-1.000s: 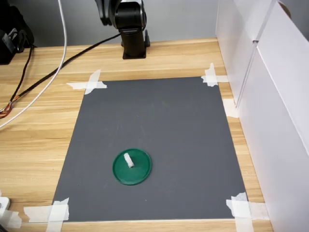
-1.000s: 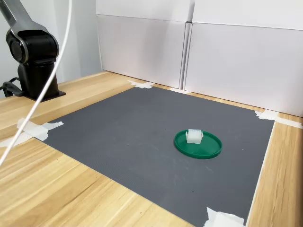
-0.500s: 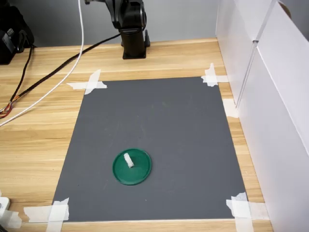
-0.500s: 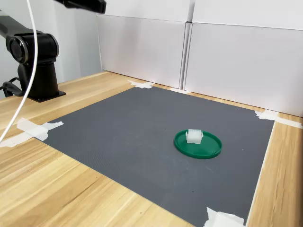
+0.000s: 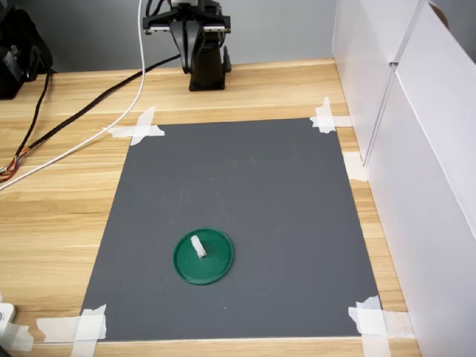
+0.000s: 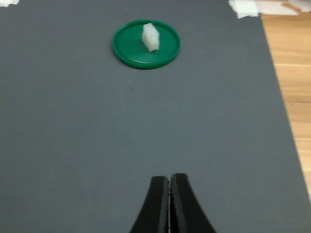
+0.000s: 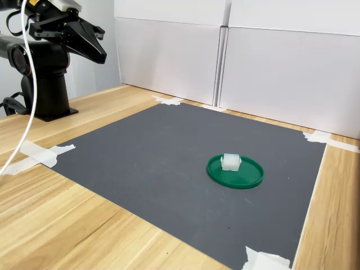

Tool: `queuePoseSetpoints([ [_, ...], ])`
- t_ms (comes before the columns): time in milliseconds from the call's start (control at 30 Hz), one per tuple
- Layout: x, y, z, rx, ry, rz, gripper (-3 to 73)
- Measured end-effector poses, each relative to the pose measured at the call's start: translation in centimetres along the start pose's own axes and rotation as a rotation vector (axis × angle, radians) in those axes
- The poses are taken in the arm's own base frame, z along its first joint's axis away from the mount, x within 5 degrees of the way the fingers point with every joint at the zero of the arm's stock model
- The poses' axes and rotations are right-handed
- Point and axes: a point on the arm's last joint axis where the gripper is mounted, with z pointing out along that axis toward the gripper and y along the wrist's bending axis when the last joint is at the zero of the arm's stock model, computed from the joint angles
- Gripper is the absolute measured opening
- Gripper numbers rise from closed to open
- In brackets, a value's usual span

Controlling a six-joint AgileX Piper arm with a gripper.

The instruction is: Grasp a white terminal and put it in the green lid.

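The green lid [image 5: 203,257] lies on the grey mat, toward the near left in the first exterior view. The small white terminal [image 5: 198,247] stands inside it, a little off centre. Both also show in the second exterior view, lid [image 7: 235,172] and terminal [image 7: 230,162], and in the wrist view, lid [image 6: 146,44] and terminal [image 6: 150,37]. My gripper [image 7: 102,58] hangs high by the arm's base, far from the lid, pointing forward and slightly down over the mat. In the wrist view my gripper [image 6: 169,180] is shut, its black fingers pressed together with nothing between them.
The grey mat [image 5: 245,186] is taped to the wooden table at its corners. White panels [image 5: 416,149] wall off the first exterior view's right. A black and a white cable [image 5: 97,123] trail over the table from the arm's base [image 5: 207,71].
The arm has swung down into both exterior views, bringing the gripper in front of its base. The white cable shifted right in the first exterior view. Lid and terminal have not moved.
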Motion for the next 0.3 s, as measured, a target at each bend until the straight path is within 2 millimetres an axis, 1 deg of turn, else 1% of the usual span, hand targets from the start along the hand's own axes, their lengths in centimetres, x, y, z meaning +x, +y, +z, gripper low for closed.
queuePoseSetpoints([
  [133, 0.9, 0.1, 0.5, 0.003, 0.008, -0.010, -2.1],
  [300, 3.3, 0.3, 1.7, -0.004, 0.050, -0.020, -2.1],
])
